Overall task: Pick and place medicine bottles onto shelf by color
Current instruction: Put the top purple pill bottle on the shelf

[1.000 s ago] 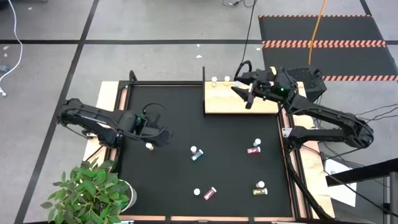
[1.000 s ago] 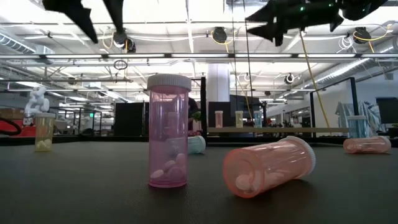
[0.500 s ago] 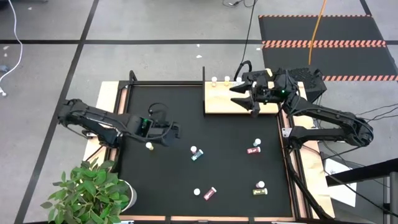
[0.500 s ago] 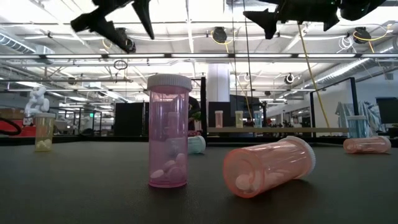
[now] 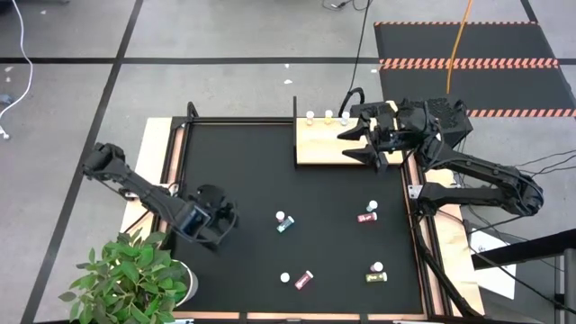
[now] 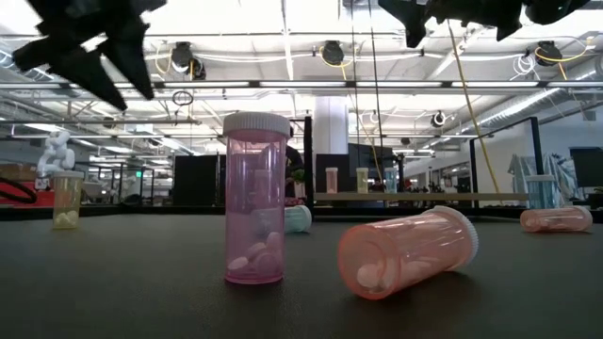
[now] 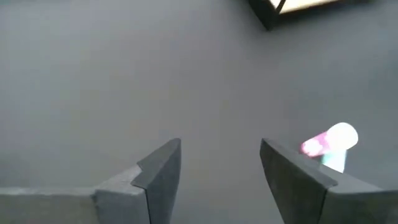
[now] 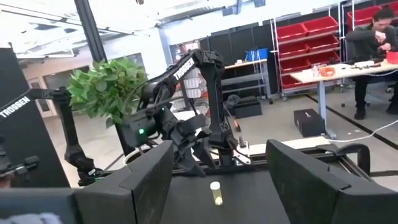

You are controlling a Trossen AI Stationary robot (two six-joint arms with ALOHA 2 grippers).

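Left arm swings back toward seven o'clock — nothing in its grip

Left pincer [image 5: 219,225] spread, now past the yellow bottle; right pincer [image 5: 358,146] spread above the shelf [image 5: 328,151] — teal bottle [image 5: 283,221] lies mid-mat.

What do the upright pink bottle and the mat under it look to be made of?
Upright pink bottle: likely translucent plastic, since pills show through its glossy wall; white cap looks opaque, ribbed plastic. Mat: dark and matte, without glare, perhaps rubber or foam.
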